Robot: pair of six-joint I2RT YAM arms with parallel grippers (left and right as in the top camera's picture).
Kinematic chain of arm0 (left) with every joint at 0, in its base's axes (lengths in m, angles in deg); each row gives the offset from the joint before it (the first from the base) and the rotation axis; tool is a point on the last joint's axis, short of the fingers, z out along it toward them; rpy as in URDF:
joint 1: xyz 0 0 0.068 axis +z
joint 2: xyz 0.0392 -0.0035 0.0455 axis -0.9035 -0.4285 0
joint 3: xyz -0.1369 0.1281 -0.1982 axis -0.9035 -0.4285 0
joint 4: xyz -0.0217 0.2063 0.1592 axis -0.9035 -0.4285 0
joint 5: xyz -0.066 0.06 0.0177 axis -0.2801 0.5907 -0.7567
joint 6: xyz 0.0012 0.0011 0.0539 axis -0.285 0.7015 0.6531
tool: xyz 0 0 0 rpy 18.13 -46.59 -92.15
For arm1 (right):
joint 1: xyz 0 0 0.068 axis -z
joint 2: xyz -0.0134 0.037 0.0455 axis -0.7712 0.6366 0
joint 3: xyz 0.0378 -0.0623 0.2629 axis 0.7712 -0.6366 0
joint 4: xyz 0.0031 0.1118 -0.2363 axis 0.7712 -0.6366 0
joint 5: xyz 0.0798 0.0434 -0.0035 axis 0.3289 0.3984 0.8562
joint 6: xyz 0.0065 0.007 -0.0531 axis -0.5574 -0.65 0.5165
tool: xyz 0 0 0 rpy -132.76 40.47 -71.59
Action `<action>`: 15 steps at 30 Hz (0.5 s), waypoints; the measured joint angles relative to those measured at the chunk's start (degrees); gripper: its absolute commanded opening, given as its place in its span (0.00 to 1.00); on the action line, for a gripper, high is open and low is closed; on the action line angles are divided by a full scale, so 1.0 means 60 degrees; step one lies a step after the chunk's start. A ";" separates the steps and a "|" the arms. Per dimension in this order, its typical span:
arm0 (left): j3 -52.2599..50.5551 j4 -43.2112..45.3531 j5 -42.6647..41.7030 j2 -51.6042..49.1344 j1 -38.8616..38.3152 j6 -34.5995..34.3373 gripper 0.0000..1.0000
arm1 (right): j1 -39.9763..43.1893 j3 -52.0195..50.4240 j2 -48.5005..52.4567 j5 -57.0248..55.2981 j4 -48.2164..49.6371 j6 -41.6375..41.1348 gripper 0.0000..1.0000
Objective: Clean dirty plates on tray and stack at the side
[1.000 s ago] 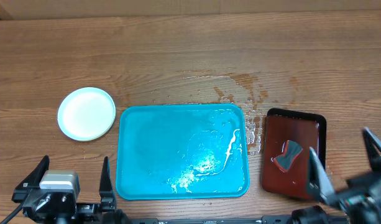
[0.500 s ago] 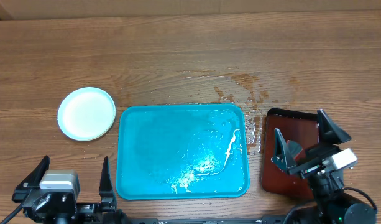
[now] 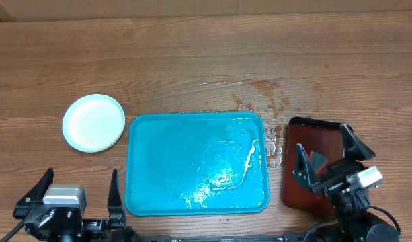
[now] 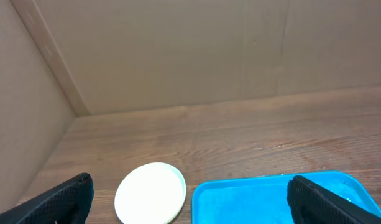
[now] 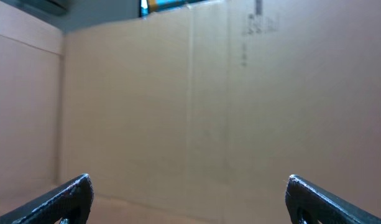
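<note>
The round white plastic plates lie in one pile on the wooden table, left of the wet turquoise rectangular plastic tray. The left fingers and right fingers are spread wide and hold nothing, the right pair above a dark red-brown tray.

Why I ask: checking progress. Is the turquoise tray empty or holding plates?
Empty: the tray shows only wet streaks; a white plate lies beside it on the table.
</note>
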 measured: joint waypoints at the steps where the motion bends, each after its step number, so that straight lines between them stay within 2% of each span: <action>1: 0.0000 0.0004 0.0000 0.0000 0.0000 0.0000 1.00 | 0.0219 -0.0033 0.0000 0.0022 -0.0011 -0.0004 1.00; 7: 0.0000 0.0000 0.0000 0.0000 0.0000 0.0000 1.00 | 0.1424 -0.0474 0.0000 0.0302 -0.0433 -0.0295 1.00; 11: 0.0000 0.0000 0.0000 0.0000 0.0000 0.0000 1.00 | 0.1486 -0.0845 0.0000 0.0106 -0.0743 -0.0423 1.00; 15: 0.0000 0.0004 0.0000 0.0000 0.0000 0.0000 1.00 | 0.1490 -0.1140 0.0000 -0.0433 -0.1749 -0.0929 1.00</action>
